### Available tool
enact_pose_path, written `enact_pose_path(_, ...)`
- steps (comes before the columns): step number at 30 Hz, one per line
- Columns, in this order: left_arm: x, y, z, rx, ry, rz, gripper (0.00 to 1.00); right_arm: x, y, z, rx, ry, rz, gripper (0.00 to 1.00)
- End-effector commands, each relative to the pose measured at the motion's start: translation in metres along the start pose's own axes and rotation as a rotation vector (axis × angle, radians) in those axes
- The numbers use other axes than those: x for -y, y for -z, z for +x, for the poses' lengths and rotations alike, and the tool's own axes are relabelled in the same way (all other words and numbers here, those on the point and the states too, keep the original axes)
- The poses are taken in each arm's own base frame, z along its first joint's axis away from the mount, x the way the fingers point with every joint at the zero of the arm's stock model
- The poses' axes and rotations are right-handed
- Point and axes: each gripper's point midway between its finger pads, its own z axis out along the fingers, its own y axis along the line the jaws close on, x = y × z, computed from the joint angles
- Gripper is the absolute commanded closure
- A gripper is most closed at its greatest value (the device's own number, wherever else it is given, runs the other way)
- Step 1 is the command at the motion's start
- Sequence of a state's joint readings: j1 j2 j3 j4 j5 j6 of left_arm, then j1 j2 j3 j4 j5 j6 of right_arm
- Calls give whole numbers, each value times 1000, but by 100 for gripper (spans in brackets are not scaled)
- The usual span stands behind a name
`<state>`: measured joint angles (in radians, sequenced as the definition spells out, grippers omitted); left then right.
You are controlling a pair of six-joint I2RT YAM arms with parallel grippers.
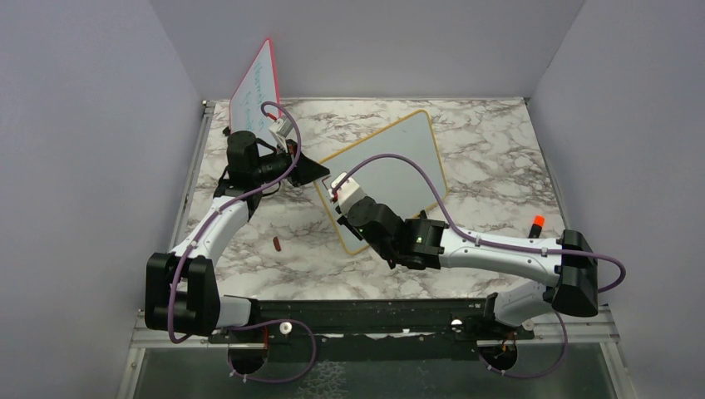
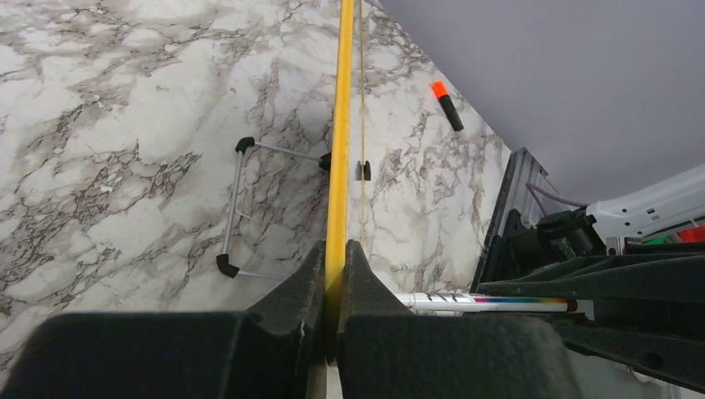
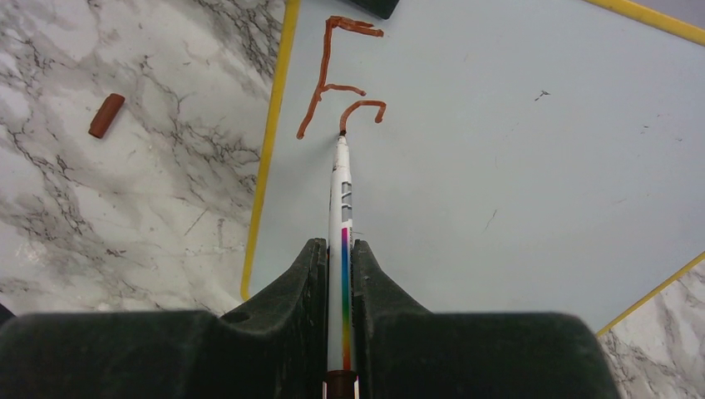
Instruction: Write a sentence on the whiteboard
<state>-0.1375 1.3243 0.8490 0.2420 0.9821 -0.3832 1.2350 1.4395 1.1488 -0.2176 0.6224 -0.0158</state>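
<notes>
Nearest the arm bases, a small reddish-brown cap is lying loose on the marble desk, just left of the board's near corner. The right tool is closing narrowly on a white marker with a rainbow stripe, the barrel sitting between both fingers and pointing away from the wrist. The marker's tip is touching the whiteboard, a white panel with a yellow frame, which is resting mid-desk and turned at an angle to the desk's edges. The sentence is appearing near the board's left edge as dark red strokes: a capital F and a short hooked curve beside it, with the tip meeting that curve's end. The left tool is pinching the yellow frame edge-on, its fingers pressed to both faces of the board. A wire stand with black feet is resting on the desk to one side of the frame. An orange-capped pen is lying near the right wall. Farthest back, a red-framed board is standing upright at the left rear corner.
</notes>
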Motion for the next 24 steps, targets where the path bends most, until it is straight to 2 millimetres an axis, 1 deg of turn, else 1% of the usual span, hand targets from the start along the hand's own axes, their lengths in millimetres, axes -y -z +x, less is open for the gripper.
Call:
enact_pose_path(1, 2, -4, 22, -69, 35, 23, 100, 4, 1, 7, -36, 18, 9, 99)
enact_pose_path(13, 3, -5, 22, -70, 35, 26, 100, 8, 2, 6, -36, 26, 25, 99)
enact_pose_path(24, 4, -5, 23, -73, 32, 29, 100, 17, 4, 4, -25, 27, 56, 99)
